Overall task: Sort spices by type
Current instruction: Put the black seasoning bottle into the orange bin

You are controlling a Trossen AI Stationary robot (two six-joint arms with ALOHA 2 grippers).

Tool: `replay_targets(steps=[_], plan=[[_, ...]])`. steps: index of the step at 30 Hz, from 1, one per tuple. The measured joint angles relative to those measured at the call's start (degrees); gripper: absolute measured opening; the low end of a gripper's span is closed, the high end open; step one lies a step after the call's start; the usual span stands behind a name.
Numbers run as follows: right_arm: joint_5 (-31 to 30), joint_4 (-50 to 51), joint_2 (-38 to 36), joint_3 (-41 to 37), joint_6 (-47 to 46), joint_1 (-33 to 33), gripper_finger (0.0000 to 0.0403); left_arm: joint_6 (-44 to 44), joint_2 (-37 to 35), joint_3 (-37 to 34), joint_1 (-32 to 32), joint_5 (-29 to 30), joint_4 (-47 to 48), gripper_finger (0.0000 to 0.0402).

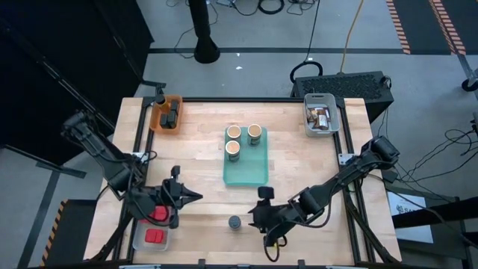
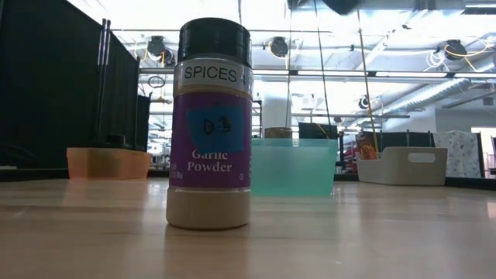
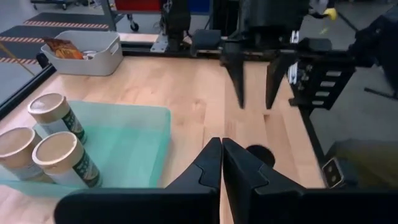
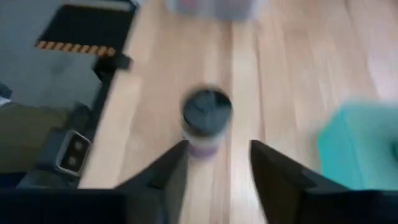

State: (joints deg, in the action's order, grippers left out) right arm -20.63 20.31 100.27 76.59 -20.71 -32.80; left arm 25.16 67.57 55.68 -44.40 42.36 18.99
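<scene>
The garlic powder jar [image 4: 207,121] stands just ahead of my right hand [image 4: 217,163], fingers parted and empty, so next I close around it.

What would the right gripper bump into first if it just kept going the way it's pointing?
Most likely the black-lidded garlic powder jar, which stands upright on the wooden table just ahead of the right gripper and in line with the gap between its open fingers. How far ahead is hard to judge.

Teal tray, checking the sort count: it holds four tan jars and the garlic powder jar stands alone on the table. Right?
Not quite. The teal tray holds three tan jars, not four, as the high view shows. The garlic powder jar does stand alone on the table.
</scene>
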Motion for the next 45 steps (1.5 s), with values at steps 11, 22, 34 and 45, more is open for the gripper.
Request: replay_targets(steps=[11, 22, 34, 45], plan=[[-6.74, -39.88, 4.34, -24.55, -6.65, -3.06, 0.0315, 0.03, 5.57, 0.0, 0.0, 0.01, 0.4, 0.0015], [-8.23, -61.5, 21.52, -19.91, -0.64, -0.15, 0.0322, -0.03, 10.41, -0.02, 0.17, 3.55, -2.72, 0.0015], [-7.79, -60.21, 23.25, -15.71, 5.53, 0.9, 0.0208, -0.16, 10.44, -0.02, 0.61, 3.57, -4.34, 0.0015], [-8.09, -44.45, 15.72, -15.25, 8.51, 2.15, 0.0116, -1.73, 11.19, -0.02, 1.28, -2.81, -7.29, 0.0089]])
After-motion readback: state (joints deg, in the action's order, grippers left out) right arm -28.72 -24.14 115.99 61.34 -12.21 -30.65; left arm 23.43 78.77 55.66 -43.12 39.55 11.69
